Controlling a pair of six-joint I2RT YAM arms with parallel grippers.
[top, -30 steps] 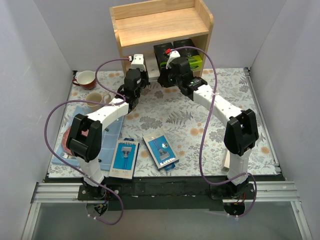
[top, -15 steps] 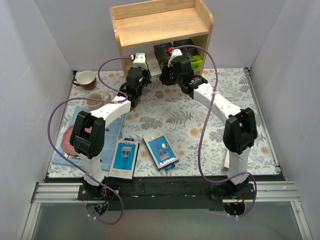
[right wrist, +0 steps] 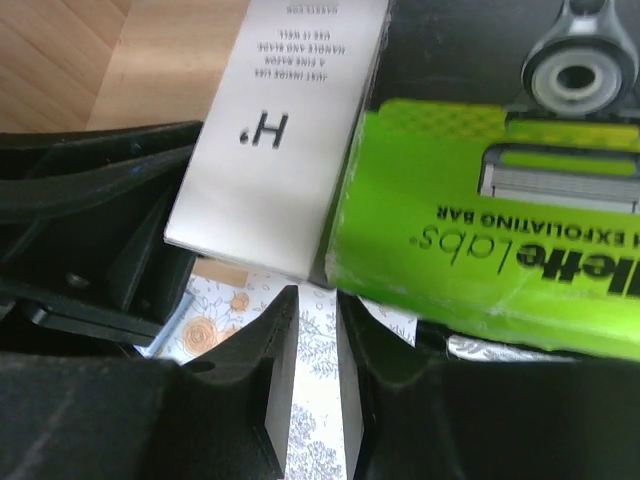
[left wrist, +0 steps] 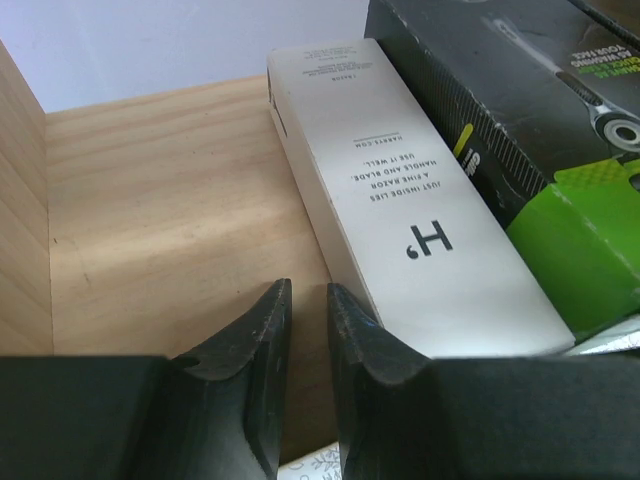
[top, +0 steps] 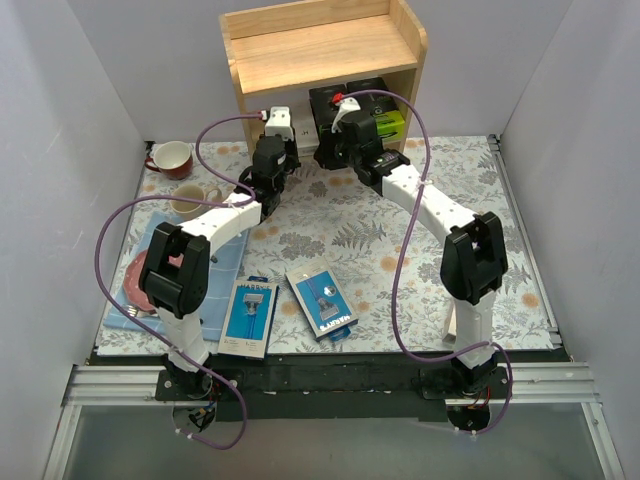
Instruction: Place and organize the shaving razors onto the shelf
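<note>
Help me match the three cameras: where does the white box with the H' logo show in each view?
Top external: the white H' box is only a sliver on the lower tier of the shelf, between the two wrists.
Left wrist: white H' box, centre, lying diagonally on the wood.
Right wrist: white H' box, upper centre-left.
Shared landmark: the black and lime-green box right beside it.
</note>
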